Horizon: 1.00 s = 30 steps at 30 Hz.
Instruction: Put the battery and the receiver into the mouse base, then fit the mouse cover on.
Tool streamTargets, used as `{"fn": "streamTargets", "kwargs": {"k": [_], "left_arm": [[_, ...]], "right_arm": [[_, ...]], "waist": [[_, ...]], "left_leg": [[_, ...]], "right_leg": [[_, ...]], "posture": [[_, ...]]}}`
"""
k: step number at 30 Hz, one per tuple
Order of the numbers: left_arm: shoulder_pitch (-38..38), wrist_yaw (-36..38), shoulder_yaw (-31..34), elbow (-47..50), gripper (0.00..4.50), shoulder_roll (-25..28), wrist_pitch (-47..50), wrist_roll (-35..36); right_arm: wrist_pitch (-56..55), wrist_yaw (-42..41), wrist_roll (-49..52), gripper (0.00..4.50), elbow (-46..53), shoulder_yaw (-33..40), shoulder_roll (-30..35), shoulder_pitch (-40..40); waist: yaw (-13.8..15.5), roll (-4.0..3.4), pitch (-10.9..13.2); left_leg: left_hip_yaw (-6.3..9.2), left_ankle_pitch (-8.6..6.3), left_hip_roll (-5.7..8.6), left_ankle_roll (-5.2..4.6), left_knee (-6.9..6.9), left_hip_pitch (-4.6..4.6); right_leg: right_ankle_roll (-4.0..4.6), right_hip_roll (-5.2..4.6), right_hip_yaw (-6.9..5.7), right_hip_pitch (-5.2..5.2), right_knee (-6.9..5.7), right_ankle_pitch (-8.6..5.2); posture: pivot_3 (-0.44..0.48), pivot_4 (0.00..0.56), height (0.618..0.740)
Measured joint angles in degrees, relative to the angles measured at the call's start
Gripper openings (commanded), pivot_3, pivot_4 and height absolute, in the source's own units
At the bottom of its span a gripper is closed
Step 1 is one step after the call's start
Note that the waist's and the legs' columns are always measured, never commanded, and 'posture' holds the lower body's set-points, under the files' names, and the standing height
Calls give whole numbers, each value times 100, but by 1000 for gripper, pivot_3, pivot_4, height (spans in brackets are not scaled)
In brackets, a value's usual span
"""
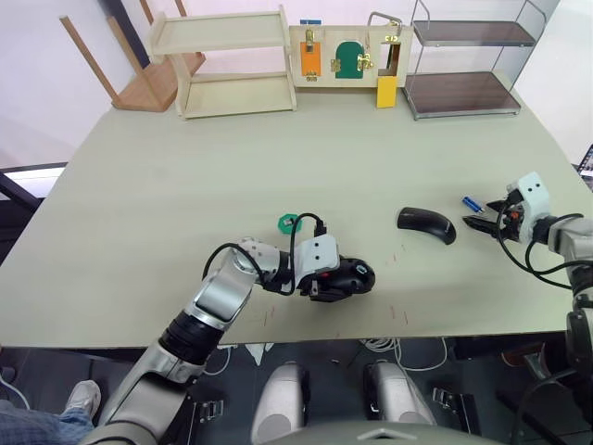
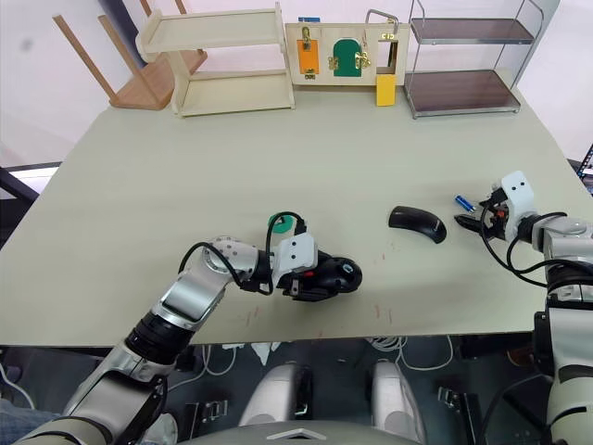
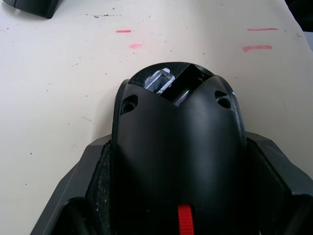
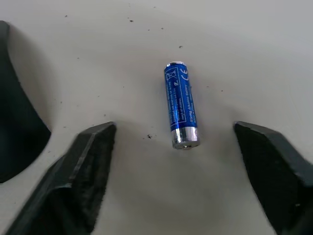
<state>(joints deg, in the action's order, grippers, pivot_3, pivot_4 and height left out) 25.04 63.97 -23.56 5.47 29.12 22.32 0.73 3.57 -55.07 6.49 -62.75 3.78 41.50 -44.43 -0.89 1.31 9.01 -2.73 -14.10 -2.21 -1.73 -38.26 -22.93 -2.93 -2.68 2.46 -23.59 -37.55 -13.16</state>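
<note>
Blue and slim, the battery [image 4: 181,104] is lying flat on the table [image 1: 185,185] near its right edge, just ahead of the right gripper [image 4: 176,142], whose fingers are standing spread on either side without touching it. The left gripper [image 1: 326,280] is pinching the mouse base [image 1: 348,276] near the front edge. The mouse cover [image 1: 426,223] is resting between them. Picking up the battery looks like the step in hand; next, the right fingers need lowering and closing across its body.

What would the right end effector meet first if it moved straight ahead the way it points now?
Probably the battery: it lies on the table between and just ahead of the open right end effector, with nothing in between.
</note>
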Motion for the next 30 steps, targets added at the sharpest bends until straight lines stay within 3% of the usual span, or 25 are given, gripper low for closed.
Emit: {"fn": "streamTargets", "kwargs": {"k": [1, 2, 3, 5, 7, 13, 18, 25, 28, 30], "left_arm": [[-5, -9, 0, 7, 2937, 0, 8, 1], [-5, -9, 0, 8, 2937, 0, 13, 1], [-5, -10, 2, 9, 2937, 0, 20, 1], [-5, -10, 2, 9, 2937, 0, 24, 1], [-5, -10, 1, 8, 2937, 0, 24, 1], [-4, -8, -2, 8, 2937, 3, 12, 1], [-6, 6, -17, 8, 2937, 33, -21, 0], [-21, 8, -25, 48, 2937, 49, 25, 17], [-32, 1, -25, 60, 2937, 55, 50, 18], [-30, 1, -21, 71, 2937, 65, 90, 47]], "right_arm": [[-11, -2, 3, 2248, -11, 3, -7, -1], [-14, -3, 3, 2248, -11, 4, -12, -1], [-24, -1, 7, 1418, -11, 9, -21, 0], [-58, 14, 13, 472, -12, 23, -31, 3], [-102, 46, 12, 38, -12, 48, -35, 11], [-230, 135, 20, 49, 31, 99, -41, 88], [-56, 546, 108, 49, 791, 344, -69, 433], [2159, 663, 748, 49, 4092, 466, 67, 1682], [2963, 651, 1075, 49, 4981, 578, 220, 1852], [4248, 537, 1587, 49, 6142, 562, 525, 1977]], "waist": [[1, 0, 0], [0, 0, 0], [0, 0, 0], [-1, 0, 0], [0, 0, 0], [0, 0, 0], [-7, -1, 1], [8, -10, 2], [7, -11, 2], [8, -10, 2]], "left_leg": [[0, 0, 0, 0, 0, 0], [-1, 0, 0, 0, 0, 0], [0, 0, 0, 0, 0, 1], [-1, 0, 0, 0, 0, 1], [0, 0, 0, 0, 0, 1], [0, 0, 0, 0, 0, 0], [0, 0, -1, 0, 3, 0], [3, 0, -2, 0, 6, -4], [3, -1, -2, -1, 5, -2], [9, -1, -4, -1, 6, -3]], "right_leg": [[0, 0, 0, 0, 0, 0], [0, 0, 0, 0, 0, 0], [0, 0, 0, 0, 0, 0], [0, 0, 0, 0, 0, 0], [0, 0, 0, 0, 0, 0], [0, 0, 0, 0, 0, 0], [0, 0, 1, -1, 0, 0], [-3, 0, -1, -6, -1, -1], [-2, 1, -1, -6, -2, -2], [-1, 1, -6, -6, -1, -3]], "posture": [[0, 150, 740], [0, 150, 740], [0, 150, 740], [0, 150, 740], [0, 150, 740], [0, 150, 740], [0, 150, 740], [0, 150, 740], [0, 150, 740], [0, 150, 740]]}}
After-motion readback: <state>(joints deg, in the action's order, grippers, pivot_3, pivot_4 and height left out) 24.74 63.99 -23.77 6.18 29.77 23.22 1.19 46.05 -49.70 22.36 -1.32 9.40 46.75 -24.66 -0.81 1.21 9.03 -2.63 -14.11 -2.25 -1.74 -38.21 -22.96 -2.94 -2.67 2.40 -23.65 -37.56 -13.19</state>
